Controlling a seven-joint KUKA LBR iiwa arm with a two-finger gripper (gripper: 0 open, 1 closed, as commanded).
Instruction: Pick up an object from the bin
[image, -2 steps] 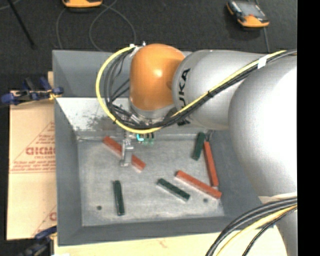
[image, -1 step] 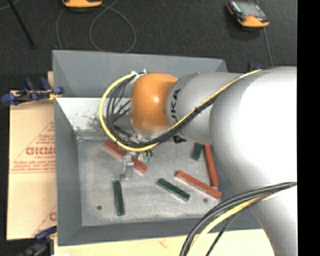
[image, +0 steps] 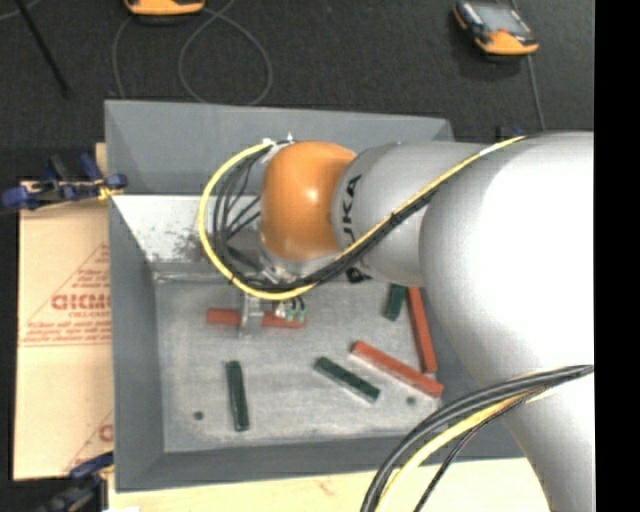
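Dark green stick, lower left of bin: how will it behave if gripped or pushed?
The dark green straight flat stick looks rigid, probably won't flop. Flat on the bin floor, so it should slide, not roll. Thin, likely light; may pivot if pushed off-centre.

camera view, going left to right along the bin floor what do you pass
dark green stick at lower left → gripper → slanted green stick → small green block → long red stick beside the arm. Two other red sticks overlap these, so they are left out.
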